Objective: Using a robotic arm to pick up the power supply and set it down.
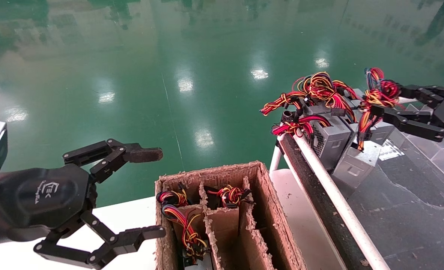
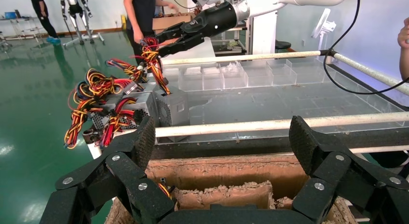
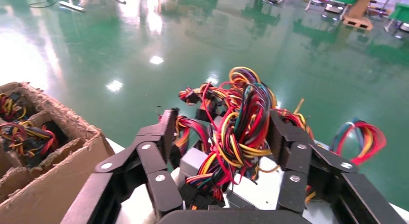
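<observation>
1. Two grippers: left (image 1: 146,193); right (image 1: 385,101);
2. At least four grey power supplies (image 1: 328,138) stacked by the rail, as far as can be told;
3. One cardboard box (image 1: 267,195);
4. Three wire bundles (image 1: 229,195) inside it.

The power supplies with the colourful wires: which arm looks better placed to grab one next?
The right. Its claw is open around the wire bundle of a power supply on the conveyor. The left claw hangs open beside the cardboard box, away from them.
</observation>
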Available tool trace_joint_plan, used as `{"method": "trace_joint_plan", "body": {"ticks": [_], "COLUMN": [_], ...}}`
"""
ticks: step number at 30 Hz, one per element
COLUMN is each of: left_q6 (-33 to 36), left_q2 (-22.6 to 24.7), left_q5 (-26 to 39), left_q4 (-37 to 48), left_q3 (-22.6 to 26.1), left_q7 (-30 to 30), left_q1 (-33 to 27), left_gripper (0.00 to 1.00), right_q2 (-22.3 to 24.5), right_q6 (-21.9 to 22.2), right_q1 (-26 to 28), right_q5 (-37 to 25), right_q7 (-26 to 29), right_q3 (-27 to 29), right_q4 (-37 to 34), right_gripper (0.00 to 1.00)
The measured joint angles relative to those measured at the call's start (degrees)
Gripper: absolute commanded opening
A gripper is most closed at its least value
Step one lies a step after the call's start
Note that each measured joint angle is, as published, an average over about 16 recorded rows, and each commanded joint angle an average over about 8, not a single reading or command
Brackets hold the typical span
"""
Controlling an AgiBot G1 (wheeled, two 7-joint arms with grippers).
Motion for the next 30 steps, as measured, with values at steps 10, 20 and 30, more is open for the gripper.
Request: {"method": "trace_joint_plan", "body": {"ticks": [10,20,30], "left_q6": [0.00,0.00,0.00], "left_q2": [0.00,0.00,0.00], "left_q5": [0.00,0.00,0.00], "left_q4": [0.00,0.00,0.00], "left_q3": [0.00,0.00,0.01], "left_q7": [0.00,0.00,0.00], "left_q1": [0.00,0.00,0.00], "left_gripper": [1.00,1.00,1.00], "right_q2": [0.10,-0.41,0.76], "right_q6": [1.33,3.97,4.49], "right_q1": [1.88,2.87,4.30], "right_q5": [-2.74,-6.44,-8.48], "right_q7": [1.23,3.62,5.58], "right_q3": [-1.87,-4.39,-5.78], "right_q4": [0.09,-0.66,-1.12], "right_gripper": [1.00,1.00,1.00]}}
